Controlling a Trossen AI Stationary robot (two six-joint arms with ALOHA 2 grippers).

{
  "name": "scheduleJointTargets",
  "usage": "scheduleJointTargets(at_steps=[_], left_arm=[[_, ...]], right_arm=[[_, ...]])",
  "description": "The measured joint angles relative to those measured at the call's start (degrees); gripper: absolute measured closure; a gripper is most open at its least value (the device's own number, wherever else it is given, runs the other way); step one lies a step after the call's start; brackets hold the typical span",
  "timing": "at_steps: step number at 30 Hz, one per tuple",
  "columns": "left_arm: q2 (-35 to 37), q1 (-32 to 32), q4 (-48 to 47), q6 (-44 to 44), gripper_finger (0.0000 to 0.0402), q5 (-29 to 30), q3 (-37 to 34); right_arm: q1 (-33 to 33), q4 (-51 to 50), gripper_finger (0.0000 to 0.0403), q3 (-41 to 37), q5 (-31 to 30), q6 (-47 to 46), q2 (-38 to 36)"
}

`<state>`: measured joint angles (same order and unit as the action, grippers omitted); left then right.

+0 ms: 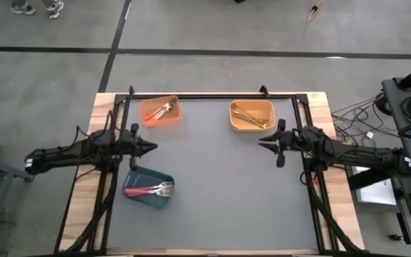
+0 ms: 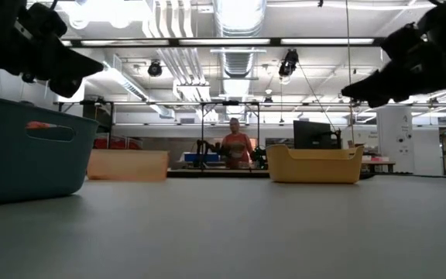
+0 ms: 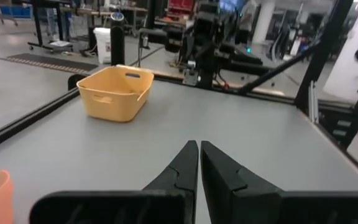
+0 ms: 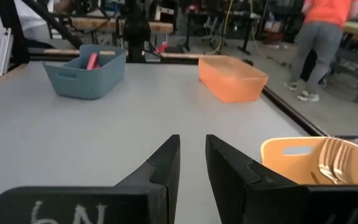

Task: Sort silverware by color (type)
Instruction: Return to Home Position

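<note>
**Forks in three bins, both arms raised at the table sides**

Right now the left gripper (image 1: 152, 147) hangs above the grey mat (image 1: 220, 193) on the left side. It points inward and sits between the orange bin (image 1: 148, 118) and the teal bin (image 1: 130, 187). In the left wrist view its fingers (image 3: 182, 163) are pressed almost together, so it is closed, with nothing held. The right gripper (image 1: 262, 143) mirrors it on the right side, just in front of the yellow bin (image 1: 232, 118). In the right wrist view its fingers (image 4: 166, 158) stand a narrow gap apart, slightly open, with nothing between them. The two grippers face each other, well apart.

Fork locations:
- The silver forks (image 1: 164, 109) are in the orange bin, at the back left of the mat. There are a few of them, lying crossed.
- The gold forks (image 1: 248, 114) are in the yellow bin, at the back right. The right wrist view shows their tines upright.
- The pink-handled forks (image 1: 152, 190) are in the teal bin, at the front left. They lie side by side with tines toward the right.

In the low view both arms are up off the mat. The teal bin is close on the left, and the orange and yellow bins are farther back. A person in an orange top (image 2: 235, 143) stands in the room behind the table.
</note>
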<state>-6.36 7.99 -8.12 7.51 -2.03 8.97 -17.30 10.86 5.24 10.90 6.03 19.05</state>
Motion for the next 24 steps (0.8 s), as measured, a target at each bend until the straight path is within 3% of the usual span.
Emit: scheduleJointTargets(at_steps=[14,21,24], left_arm=[[6.4,0.0,7.0,3.8,0.0402,-0.1,-6.7],[5.4,-0.1,9.9,3.9,0.0401,-1.8,-8.4],[5.2,0.0,9.5,4.1,0.0401,0.1,-8.4]], right_arm=[[0.0,-8.7,0.0335,-4.5,-3.5,1.0,-18.5],[0.0,-8.8,0.0335,-4.5,-3.7,1.0,-18.2],[0.0,-9.4,0.0335,-4.5,-7.8,1.2,-18.2]])
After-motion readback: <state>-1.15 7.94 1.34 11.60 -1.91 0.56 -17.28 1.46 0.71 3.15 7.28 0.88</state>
